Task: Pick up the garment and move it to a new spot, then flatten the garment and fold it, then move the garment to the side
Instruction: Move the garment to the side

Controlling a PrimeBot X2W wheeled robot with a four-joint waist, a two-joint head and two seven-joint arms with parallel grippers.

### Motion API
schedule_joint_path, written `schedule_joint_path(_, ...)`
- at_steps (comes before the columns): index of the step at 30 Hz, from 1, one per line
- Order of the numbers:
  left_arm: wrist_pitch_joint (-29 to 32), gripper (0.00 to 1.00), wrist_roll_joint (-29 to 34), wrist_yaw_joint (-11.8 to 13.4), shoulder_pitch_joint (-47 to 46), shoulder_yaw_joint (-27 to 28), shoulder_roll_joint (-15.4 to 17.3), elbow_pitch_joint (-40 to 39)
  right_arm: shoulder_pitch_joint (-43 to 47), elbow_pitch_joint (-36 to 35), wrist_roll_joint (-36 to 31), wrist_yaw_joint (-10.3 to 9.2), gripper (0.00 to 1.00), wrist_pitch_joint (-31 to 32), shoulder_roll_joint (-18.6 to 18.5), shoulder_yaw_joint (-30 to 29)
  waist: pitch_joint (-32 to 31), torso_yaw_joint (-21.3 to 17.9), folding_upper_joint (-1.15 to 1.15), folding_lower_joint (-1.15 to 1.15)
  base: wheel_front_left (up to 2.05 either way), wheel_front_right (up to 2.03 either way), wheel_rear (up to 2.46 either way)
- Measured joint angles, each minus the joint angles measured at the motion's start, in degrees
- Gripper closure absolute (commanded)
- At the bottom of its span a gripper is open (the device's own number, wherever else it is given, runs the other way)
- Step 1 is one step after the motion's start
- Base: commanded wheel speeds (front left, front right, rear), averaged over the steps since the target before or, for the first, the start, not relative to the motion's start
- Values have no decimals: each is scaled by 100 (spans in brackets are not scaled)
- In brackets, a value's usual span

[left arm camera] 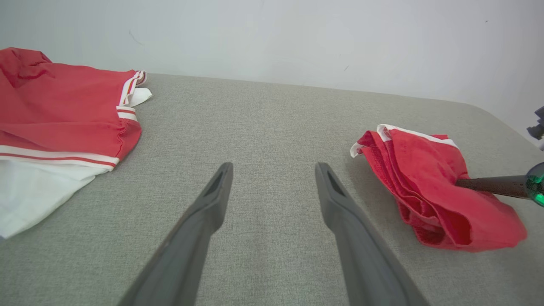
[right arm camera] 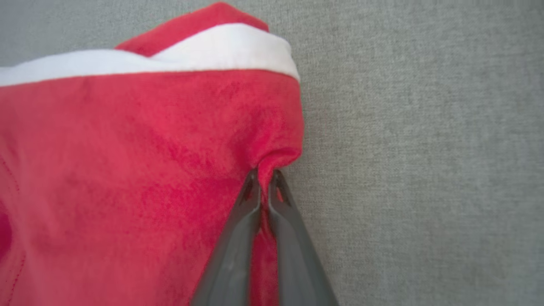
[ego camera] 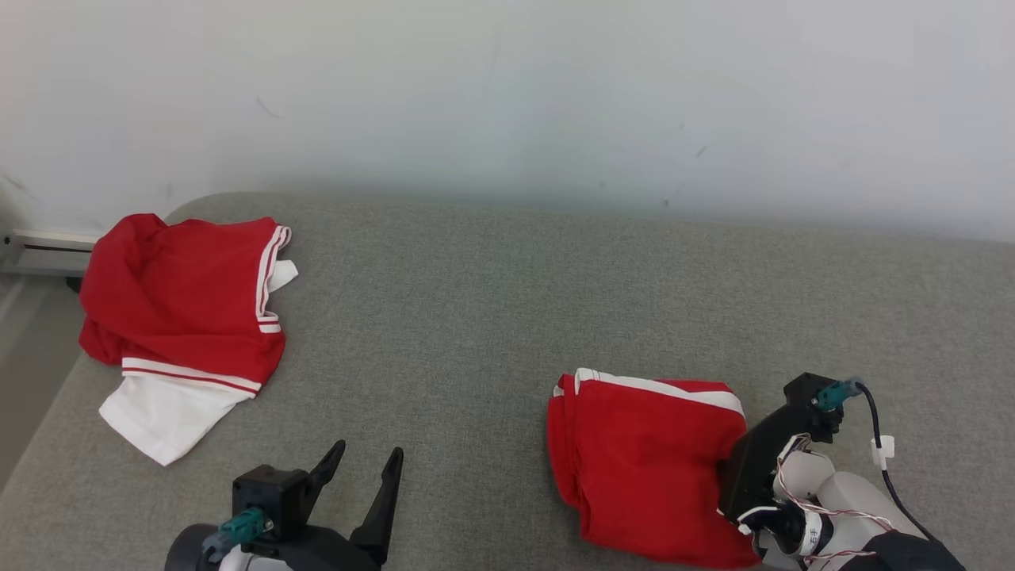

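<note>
- The folded red garment [ego camera: 634, 464] lies on the near right part of the grey tabletop [ego camera: 492, 317], its white band [ego camera: 658, 387] along the far edge.
- It is a compact, layered packet, so we judge the folding done and the last step, moving it to the side, to be the one in hand.
- The right end effector [right arm camera: 263, 175] is closed on a pinch of red cloth at the packet's right edge, just below the white band. The fabric puckers around the tips. Gripping at the edge should let us drag or lift the packet, though only a few layers may be caught and the fold could open.
- The right arm comes in low from the near right corner, its fingers close to the surface.
- The left end effector [ego camera: 366, 456] is spread wide and empty, low at the near edge, well apart from the packet.
- A second red-and-white garment [ego camera: 182, 305] lies crumpled at the far left corner, untouched.
</note>
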Motion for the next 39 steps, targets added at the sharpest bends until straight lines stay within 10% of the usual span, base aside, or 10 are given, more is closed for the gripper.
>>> schedule_joint_path(24,9,0,120,0,7,34,151,-264,-12,-237,-414,37,100,159,-1908,-124,229,-27,0,0,0,0,0)
schedule_joint_path(39,103,0,159,-43,-207,57,245,-409,-9,-326,-769,471,100,-167,-3363,-312,720,57,1,0,0,0,0)
